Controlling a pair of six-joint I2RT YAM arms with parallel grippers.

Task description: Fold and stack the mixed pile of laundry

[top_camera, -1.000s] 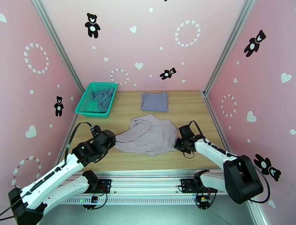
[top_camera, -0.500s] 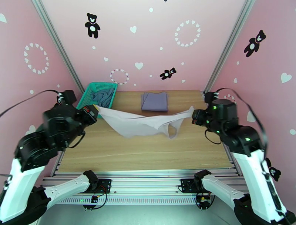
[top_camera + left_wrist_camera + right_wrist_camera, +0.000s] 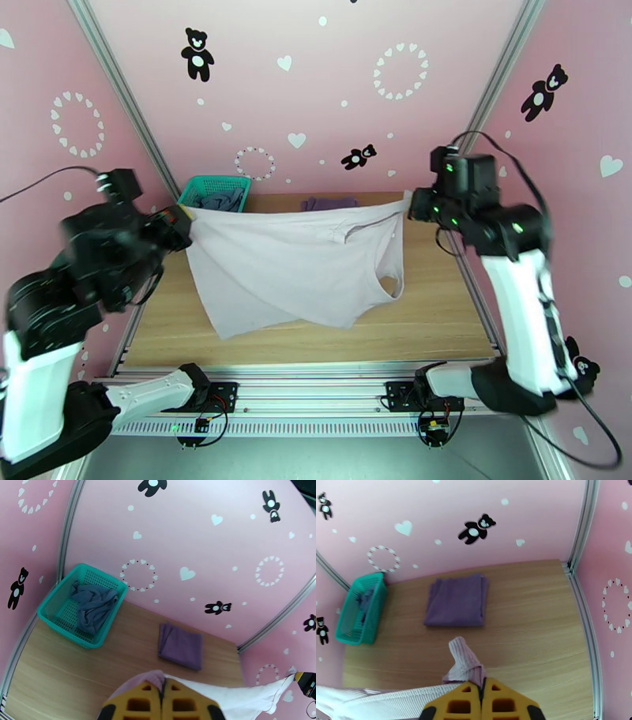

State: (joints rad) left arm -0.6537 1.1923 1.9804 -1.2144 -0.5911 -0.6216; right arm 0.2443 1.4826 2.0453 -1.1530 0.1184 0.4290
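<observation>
Left arm (image 3: 87, 264) and right arm (image 3: 513, 300) high, wide apart; left fingers (image 3: 144, 701) and right fingers (image 3: 505, 705) tight together.

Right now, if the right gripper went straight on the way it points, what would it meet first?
Past the pale garment it grips, probably the wooden table, just short of the folded purple garment; depth is unclear.

Three pink walls (image 3: 332, 95) enclose the cell, dotted with black teddy-bear stickers (image 3: 197, 54) and white hearts (some arranged in rings (image 3: 400, 71)). Aluminium posts (image 3: 126, 103) mark the back corners. The light wooden tabletop (image 3: 442, 316) ends at a ribbed metal rail (image 3: 316, 383) along its near edge. The lighting is soft and even.
</observation>
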